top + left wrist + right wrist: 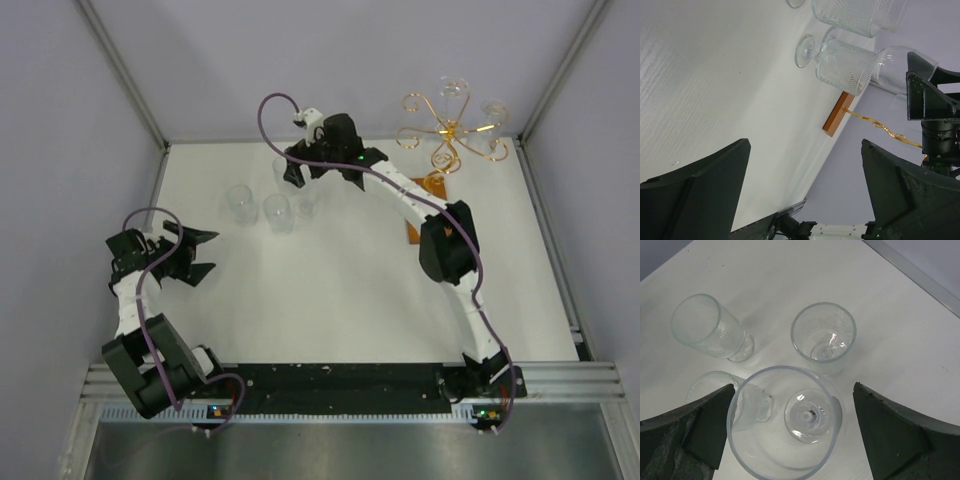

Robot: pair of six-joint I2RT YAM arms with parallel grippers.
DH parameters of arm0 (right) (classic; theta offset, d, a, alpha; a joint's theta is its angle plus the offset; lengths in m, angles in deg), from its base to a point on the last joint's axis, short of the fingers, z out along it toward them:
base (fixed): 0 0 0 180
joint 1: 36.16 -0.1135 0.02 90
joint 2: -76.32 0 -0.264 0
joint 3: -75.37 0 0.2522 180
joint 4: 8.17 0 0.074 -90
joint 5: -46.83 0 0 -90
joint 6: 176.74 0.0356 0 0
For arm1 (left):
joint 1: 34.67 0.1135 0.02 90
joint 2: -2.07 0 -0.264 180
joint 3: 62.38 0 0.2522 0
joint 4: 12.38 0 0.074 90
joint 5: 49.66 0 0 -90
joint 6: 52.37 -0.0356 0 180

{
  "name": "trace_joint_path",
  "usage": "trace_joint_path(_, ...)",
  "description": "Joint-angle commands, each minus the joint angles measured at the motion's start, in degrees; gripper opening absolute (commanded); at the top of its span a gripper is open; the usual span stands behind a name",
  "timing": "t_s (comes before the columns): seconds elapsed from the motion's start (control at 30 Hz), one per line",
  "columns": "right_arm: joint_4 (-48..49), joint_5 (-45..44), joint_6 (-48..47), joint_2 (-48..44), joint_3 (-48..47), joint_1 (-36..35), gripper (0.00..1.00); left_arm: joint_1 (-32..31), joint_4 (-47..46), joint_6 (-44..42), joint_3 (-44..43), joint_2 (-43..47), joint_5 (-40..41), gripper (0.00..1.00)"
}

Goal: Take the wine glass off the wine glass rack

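Left gripper: Nearest to us, it hovers over the table with its fingers wide apart and nothing between them. We see little danger here unless it swings toward the glasses.

Right gripper: Its fingers are spread on either side of the wine glass and are not clamped on it. One finger stands clear of the bowl. The other is so near the rim that we cannot tell whether it touches.

Wine glass: It stands upright on its foot on the table, between the right fingers and already off the rack.

Risk in pulling away: We judge that a sideways or tilted retreat could catch the rim with a finger. The glass is tall on a narrow foot, so it would topple easily.

Patterned glasses: Three stand just beside the wine glass. If it tips, it strikes them, and we fear a chain of knocks or chipped rims. A low sweep of the arm could also clip them.

Rack: It stands at the far right corner on its wooden base, well apart from the glasses. Faint shapes on its curled arms look like more glasses, so we would keep the right arm's elbow from brushing it.

Writing: We can read no brand, label or lettering anywhere.
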Motion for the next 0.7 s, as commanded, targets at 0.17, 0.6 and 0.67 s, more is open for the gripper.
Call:
trace_joint_path(0.17,4.45,-0.65,-5.94,-9.19,-1.65,-3.14,0.99,0.14,-0.57,-3.32,-5.11,2.92,-1.54,0.97)
trace_joint_path(0.6,5.35,-0.13,-8.75,-27.28,5.99,-6.05,0.99,-13.1,1.62,-15.52,-18.28,8.19,2.85,0.97)
trace_joint_path(0.67,2.97,1.01,-9.72,-33.07,6.87,-5.0,0.99,-18.81,1.89,-20.52,-22.23,9.16,4.08,0.97)
